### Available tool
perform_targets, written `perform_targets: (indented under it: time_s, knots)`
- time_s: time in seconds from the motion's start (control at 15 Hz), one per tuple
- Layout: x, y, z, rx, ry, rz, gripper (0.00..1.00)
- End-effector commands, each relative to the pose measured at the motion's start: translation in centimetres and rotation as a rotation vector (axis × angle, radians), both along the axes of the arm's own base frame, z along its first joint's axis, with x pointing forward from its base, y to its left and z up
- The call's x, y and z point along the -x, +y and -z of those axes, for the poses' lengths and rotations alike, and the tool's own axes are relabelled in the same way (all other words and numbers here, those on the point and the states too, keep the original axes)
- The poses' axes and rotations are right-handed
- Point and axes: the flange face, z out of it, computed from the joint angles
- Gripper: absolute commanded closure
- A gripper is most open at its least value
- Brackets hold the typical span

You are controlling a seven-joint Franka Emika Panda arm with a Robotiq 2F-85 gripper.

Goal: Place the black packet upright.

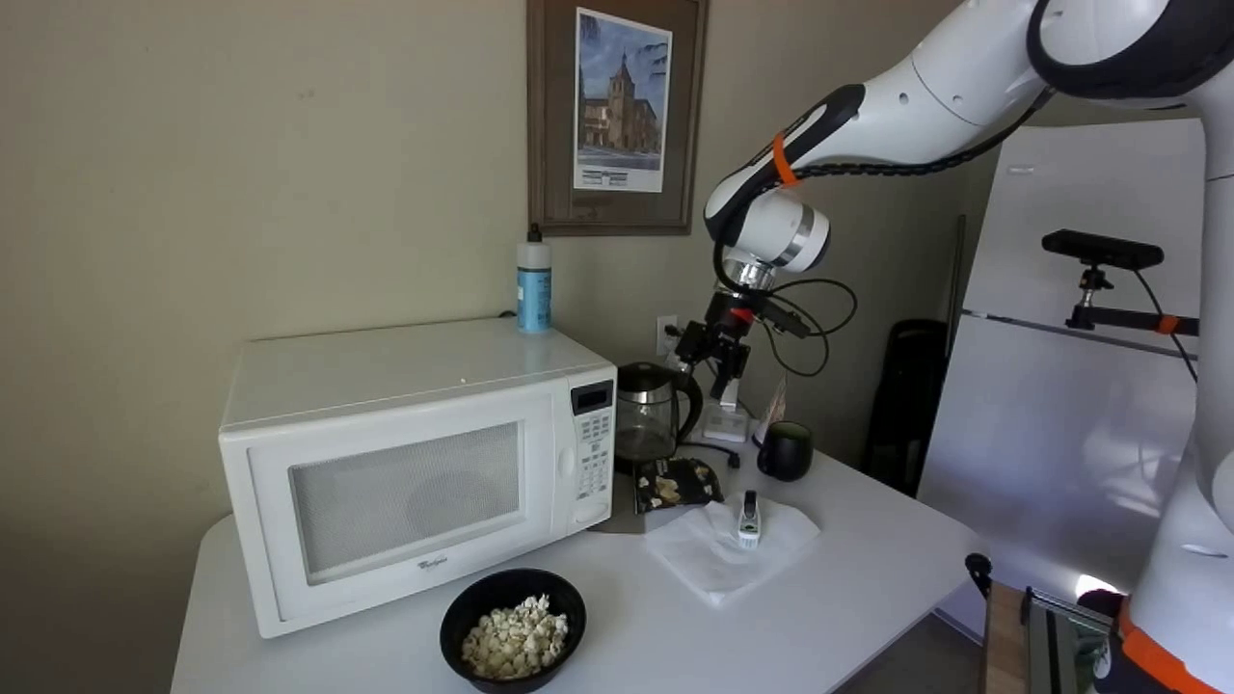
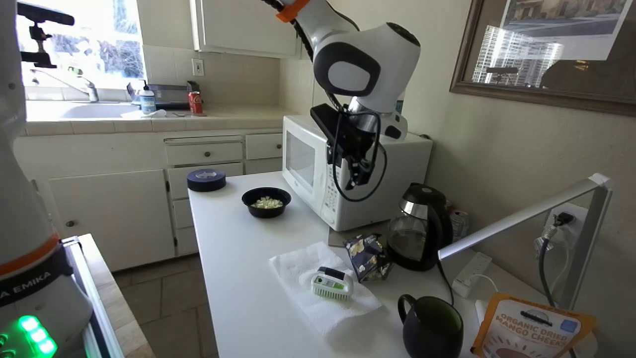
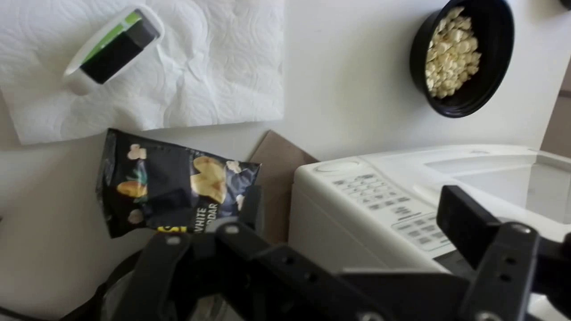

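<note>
The black packet [image 1: 677, 484] lies on the white table between the kettle and the paper towel. It also shows in an exterior view [image 2: 368, 256]. In the wrist view the packet [image 3: 165, 185] shows popcorn pictures and partly hidden lettering, and one finger covers a small part of its lower right corner. My gripper [image 1: 704, 374] is above the table, higher than the packet and near the kettle. In the wrist view the gripper [image 3: 357, 209] has its fingers wide apart with nothing between them. It also shows in an exterior view [image 2: 352, 183].
The glass kettle [image 2: 415, 233] stands right beside the packet. The white microwave [image 1: 415, 482] stands close by. A brush [image 2: 332, 283] sits on the paper towel [image 2: 298, 263]. A dark mug [image 2: 432, 328], a mango bag [image 2: 531, 330] and a popcorn bowl [image 1: 569, 617] are also on the table.
</note>
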Motion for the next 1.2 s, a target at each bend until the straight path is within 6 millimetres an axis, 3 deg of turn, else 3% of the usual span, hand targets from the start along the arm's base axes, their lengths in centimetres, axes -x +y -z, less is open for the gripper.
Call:
perform_targets:
  time_s: [0.0, 0.07, 0.13, 0.27, 0.6, 0.73, 1.13]
  knots:
    - [-0.1, -4.2, 2.2, -0.009, -0.014, 0.067, 0.00]
    - [0.1, -5.3, 3.0, -0.019, -0.003, 0.092, 0.00]
    - [0.4, -3.8, 1.6, 0.001, 0.004, 0.062, 0.00]
    - [0.8, -4.8, 2.1, 0.001, 0.011, 0.074, 0.00]
    - [0.3, -3.9, 1.8, -0.002, 0.004, 0.058, 0.00]
    - [-0.6, -4.4, 3.5, -0.014, 0.006, 0.084, 0.00]
    - [-2.2, -9.8, 10.8, -0.036, -0.029, 0.222, 0.00]
